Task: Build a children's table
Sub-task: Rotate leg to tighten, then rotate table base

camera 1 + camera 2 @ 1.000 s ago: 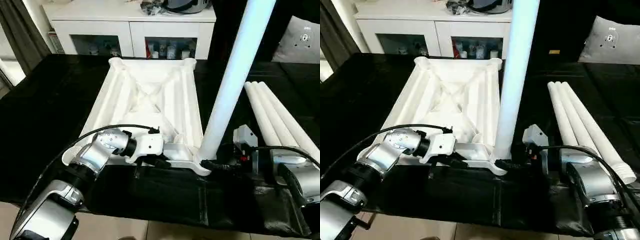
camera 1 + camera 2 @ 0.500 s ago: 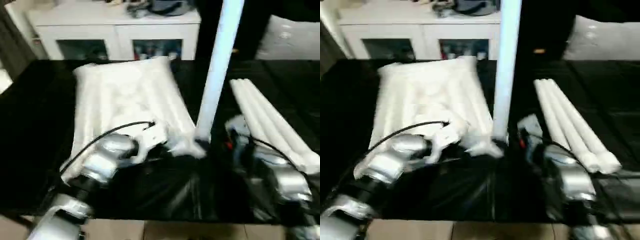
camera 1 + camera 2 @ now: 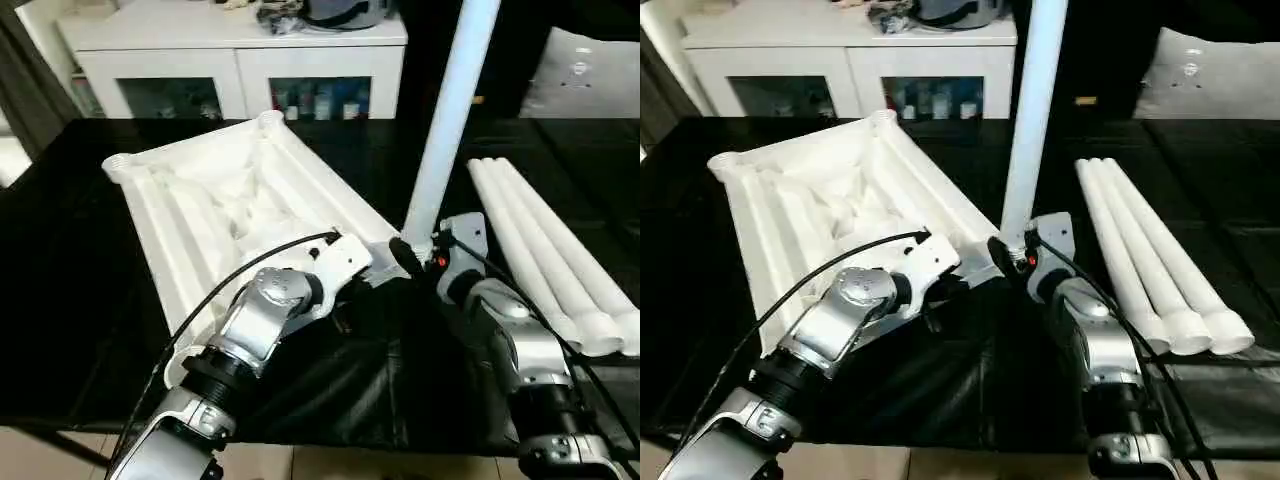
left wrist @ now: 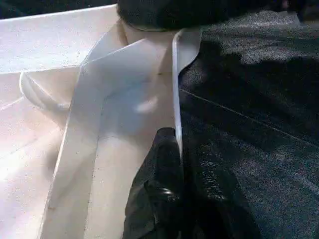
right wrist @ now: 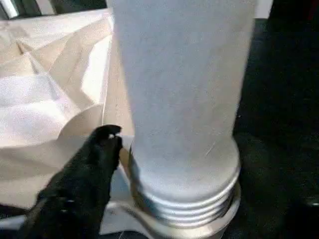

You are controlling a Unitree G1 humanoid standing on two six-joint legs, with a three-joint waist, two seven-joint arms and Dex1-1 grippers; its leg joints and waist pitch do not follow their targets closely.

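**One leg stood in its socket, the top lay upside down**

The top (image 3: 215, 205) lay with its ribbed underside up on a black cloth (image 3: 90, 270), turned at an angle to the table edge. One leg (image 3: 447, 110) stood upright in the near corner socket (image 5: 189, 219), and its threaded end sat just at the socket mouth. The left gripper (image 4: 172, 191) was closed on the thin rim of the top, close to that corner. The right gripper (image 3: 410, 255) was at the foot of the standing leg; one black finger (image 5: 84, 174) lay beside the threads, and I could not tell if the fingers were gripping or loose. Three more legs (image 3: 550, 250) lay side by side on the cloth at the right, well apart from the top. A white cabinet (image 3: 240, 70) with glass doors stood behind
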